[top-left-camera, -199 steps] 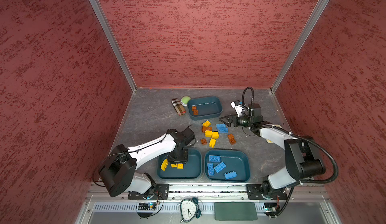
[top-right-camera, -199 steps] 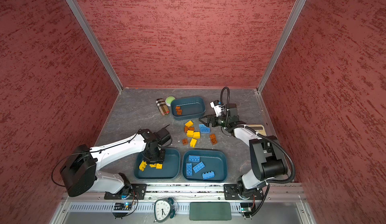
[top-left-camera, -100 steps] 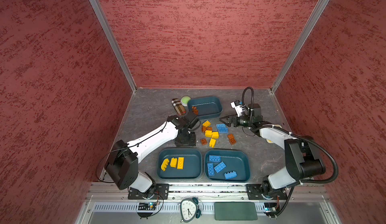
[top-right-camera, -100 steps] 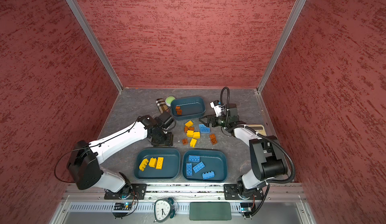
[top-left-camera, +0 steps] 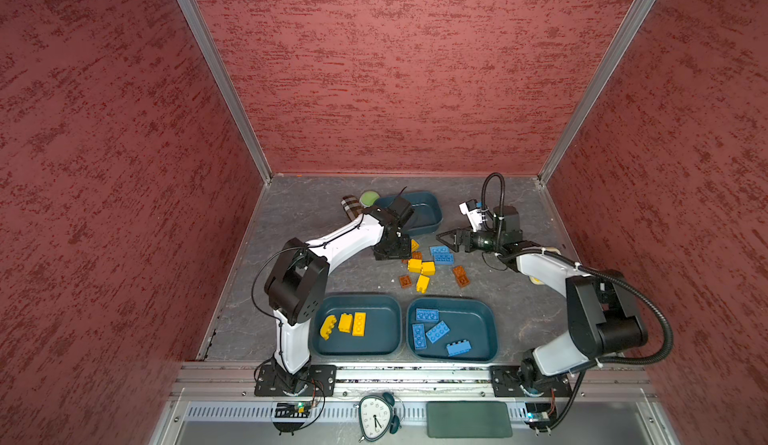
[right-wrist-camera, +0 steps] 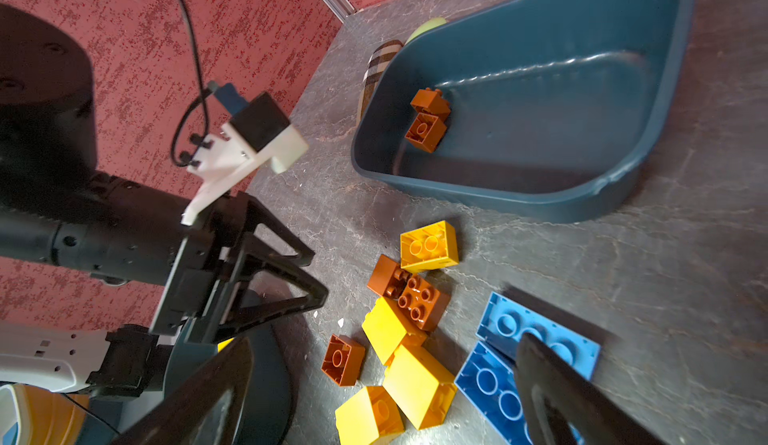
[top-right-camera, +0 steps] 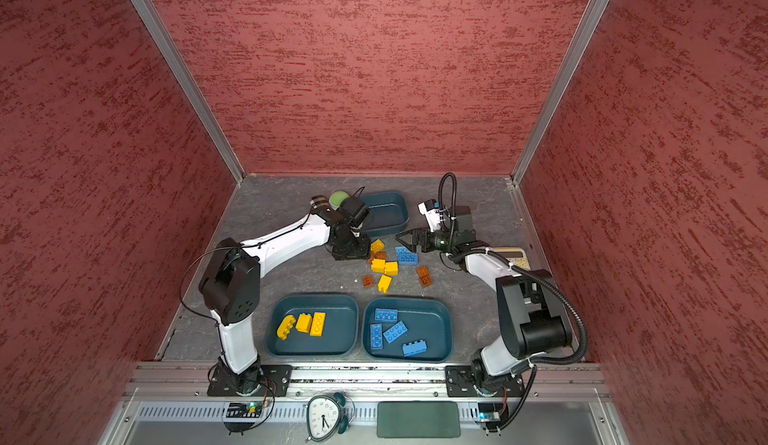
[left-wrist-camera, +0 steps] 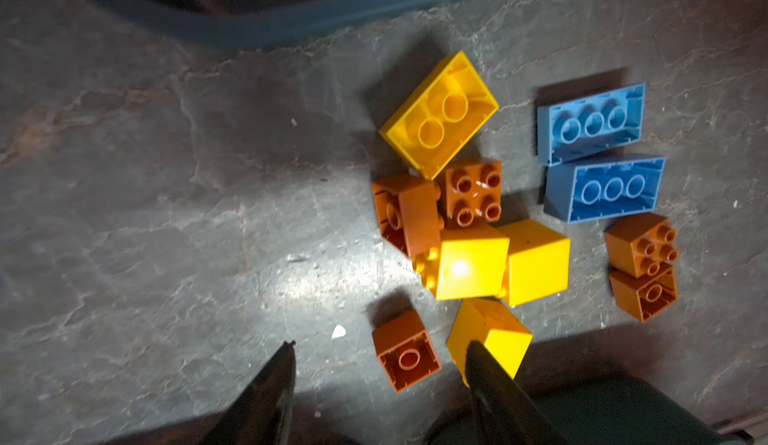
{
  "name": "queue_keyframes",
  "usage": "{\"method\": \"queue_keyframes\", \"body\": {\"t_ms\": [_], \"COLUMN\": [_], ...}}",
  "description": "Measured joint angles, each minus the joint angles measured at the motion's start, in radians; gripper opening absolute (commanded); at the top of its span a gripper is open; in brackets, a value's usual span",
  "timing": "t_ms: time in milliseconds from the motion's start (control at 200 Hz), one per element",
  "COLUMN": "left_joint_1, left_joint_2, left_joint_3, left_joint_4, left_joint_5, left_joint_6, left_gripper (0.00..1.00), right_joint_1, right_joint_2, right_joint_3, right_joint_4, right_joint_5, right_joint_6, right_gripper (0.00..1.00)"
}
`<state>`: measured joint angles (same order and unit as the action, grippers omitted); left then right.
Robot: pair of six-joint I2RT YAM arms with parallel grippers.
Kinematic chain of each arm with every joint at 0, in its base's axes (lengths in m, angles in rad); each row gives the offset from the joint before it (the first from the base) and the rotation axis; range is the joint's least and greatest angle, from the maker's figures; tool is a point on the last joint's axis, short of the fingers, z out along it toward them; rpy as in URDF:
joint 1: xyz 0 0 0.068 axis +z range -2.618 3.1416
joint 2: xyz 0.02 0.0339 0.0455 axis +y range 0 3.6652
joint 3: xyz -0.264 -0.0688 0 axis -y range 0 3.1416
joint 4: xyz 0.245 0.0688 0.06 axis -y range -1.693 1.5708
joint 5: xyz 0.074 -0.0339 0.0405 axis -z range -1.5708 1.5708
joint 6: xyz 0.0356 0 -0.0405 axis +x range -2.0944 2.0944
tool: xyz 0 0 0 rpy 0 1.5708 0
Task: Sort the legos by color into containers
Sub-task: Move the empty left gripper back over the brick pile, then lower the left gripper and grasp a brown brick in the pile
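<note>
Loose legos lie mid-table: yellow, blue and brown. Three yellow bricks lie in the near left container, several blue in the near right one, and two brown in the back one. My left gripper hangs open at the pile's left edge. In the left wrist view a brown brick lies on the table between its fingers, and a yellow brick is beside one. My right gripper stands wide open at the pile's right, empty, by the blue bricks.
A plaid case and a green puck sit left of the back tub. A calculator lies under the right arm. A clock and a dark green pad lie in front of the rail.
My left gripper has let go of a yellow brick in the near left tub, opened wider and swung back to the pile. The right arm has not moved.
</note>
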<state>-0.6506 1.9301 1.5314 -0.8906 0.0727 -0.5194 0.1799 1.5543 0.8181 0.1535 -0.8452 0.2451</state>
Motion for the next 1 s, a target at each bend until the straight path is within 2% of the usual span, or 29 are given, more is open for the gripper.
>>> {"method": "queue_keyframes", "body": {"t_ms": [471,817,1002], "left_joint_1": [-0.034,-0.048,-0.048], "left_joint_2": [0.164,0.198,0.199], "left_joint_3": [0.105,0.113,0.113], "left_joint_4": [0.036,0.031,0.028], "left_joint_5": [-0.106,-0.168,-0.183], "left_joint_6": [-0.005,0.005,0.018], "left_gripper": [0.57,0.43,0.41], "right_joint_1": [0.0,0.0,0.0], "right_joint_2": [-0.001,-0.011,-0.014], "right_joint_3": [-0.006,-0.017,-0.017], "right_joint_4": [-0.013,-0.028,-0.029], "right_joint_5": [0.01,0.019,0.019], "right_joint_6": [-0.031,-0.045,-0.045], "right_gripper": [0.99,0.99,0.99]}}
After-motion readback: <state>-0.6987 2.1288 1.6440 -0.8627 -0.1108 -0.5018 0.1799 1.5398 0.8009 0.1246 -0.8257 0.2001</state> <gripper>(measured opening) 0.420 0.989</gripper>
